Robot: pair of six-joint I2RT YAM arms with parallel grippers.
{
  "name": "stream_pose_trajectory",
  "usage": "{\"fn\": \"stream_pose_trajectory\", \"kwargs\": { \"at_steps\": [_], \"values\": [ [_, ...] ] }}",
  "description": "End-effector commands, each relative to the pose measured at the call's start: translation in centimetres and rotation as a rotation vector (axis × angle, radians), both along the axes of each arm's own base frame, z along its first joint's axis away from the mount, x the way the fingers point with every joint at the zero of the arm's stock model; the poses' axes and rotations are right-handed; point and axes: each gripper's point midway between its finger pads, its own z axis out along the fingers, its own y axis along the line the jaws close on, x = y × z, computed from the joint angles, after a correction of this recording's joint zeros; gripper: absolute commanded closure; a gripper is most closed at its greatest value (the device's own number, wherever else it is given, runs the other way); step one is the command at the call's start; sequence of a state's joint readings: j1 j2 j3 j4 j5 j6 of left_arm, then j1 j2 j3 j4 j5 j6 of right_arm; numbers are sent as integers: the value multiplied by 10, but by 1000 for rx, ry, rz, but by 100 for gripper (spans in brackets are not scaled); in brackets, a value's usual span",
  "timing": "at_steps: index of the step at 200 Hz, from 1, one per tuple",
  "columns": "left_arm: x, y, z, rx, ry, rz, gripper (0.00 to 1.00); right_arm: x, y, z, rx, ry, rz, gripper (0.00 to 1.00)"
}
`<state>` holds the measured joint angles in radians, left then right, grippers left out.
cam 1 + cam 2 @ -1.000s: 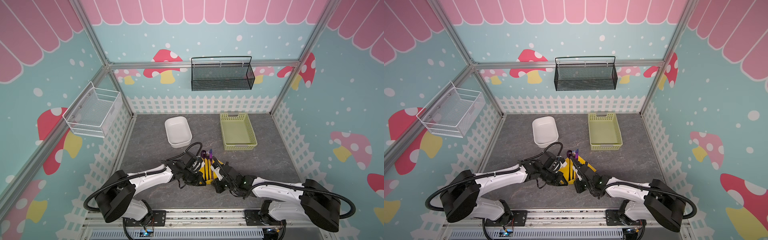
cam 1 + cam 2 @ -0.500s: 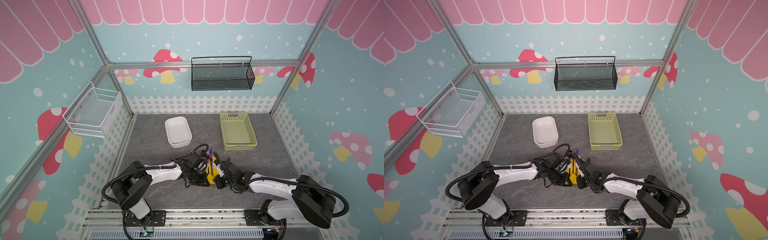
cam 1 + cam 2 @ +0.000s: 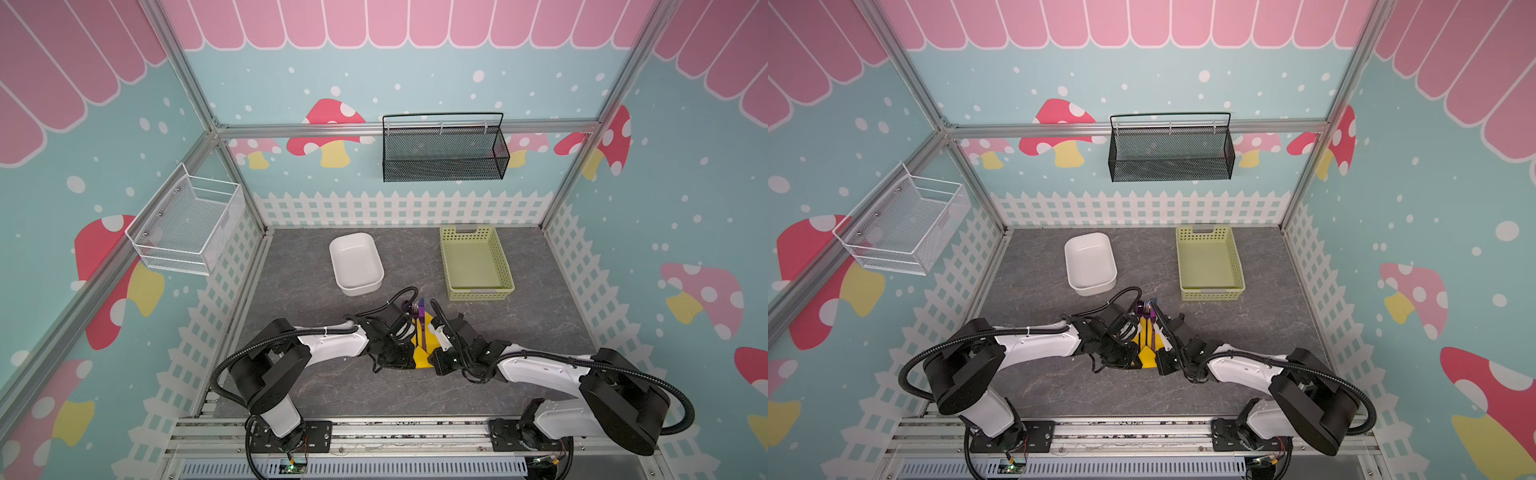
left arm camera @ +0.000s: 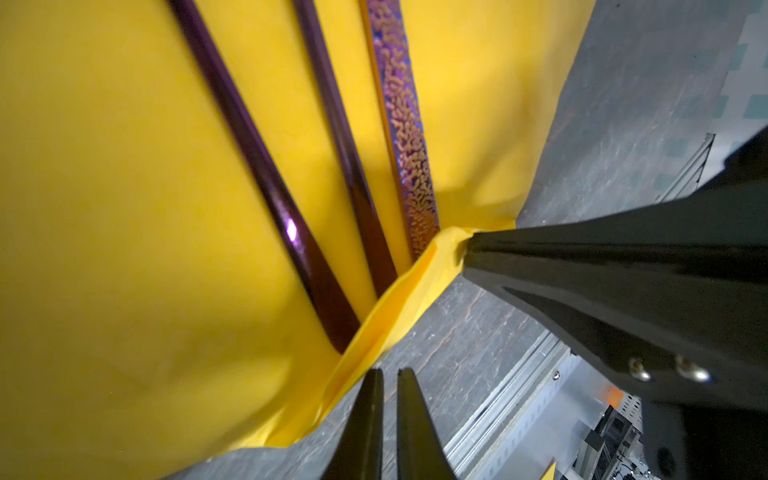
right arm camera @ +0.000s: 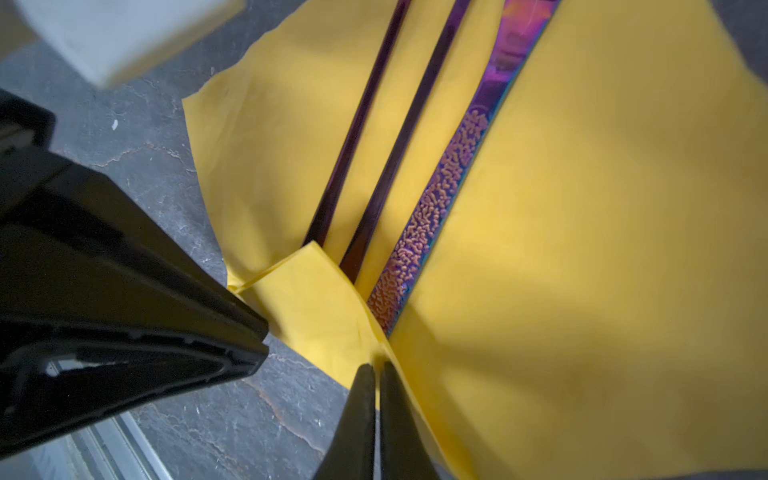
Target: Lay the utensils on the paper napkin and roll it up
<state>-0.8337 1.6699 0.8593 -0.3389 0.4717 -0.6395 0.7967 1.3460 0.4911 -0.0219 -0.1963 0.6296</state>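
Over the grey table (image 3: 332,395), my right gripper (image 5: 375,368) pinched the paper napkin (image 5: 582,249) fold tight; my left gripper (image 4: 390,374), nearly closed, sat just beside that fold; both arms stretched low.

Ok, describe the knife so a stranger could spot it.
On the grey table, find the yellow napkin. Three purple utensils lie on it side by side; the knife is the outer, lighter violet one with a bumpy handle.

Both arms are the same build: glossy white shells with chunky black joints, left arm (image 3: 332,345) and right arm (image 3: 540,370), each trailing a ribbed black cable hose (image 3: 688,409). The left gripper (image 4: 386,372) has slim, black, tapered fingers (image 4: 363,436). There are two tiny silver screws (image 4: 635,368) at the lower right of the left wrist view.
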Motion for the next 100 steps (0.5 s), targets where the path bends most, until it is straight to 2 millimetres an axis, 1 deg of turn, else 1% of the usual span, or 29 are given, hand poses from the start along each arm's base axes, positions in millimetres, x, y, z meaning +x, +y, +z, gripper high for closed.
{"fn": "stream_pose_trajectory", "kwargs": {
  "at_steps": [1,71,100],
  "values": [
    [6,0,-1,31,-13,14,88,-6,-5,-11,-12,49,-2,91],
    [7,7,-4,68,-17,33,89,-8,-12,-23,-40,90,-31,91],
    [7,9,-5,76,-15,41,90,-8,-9,-17,-19,86,-28,91]
  ]
}}
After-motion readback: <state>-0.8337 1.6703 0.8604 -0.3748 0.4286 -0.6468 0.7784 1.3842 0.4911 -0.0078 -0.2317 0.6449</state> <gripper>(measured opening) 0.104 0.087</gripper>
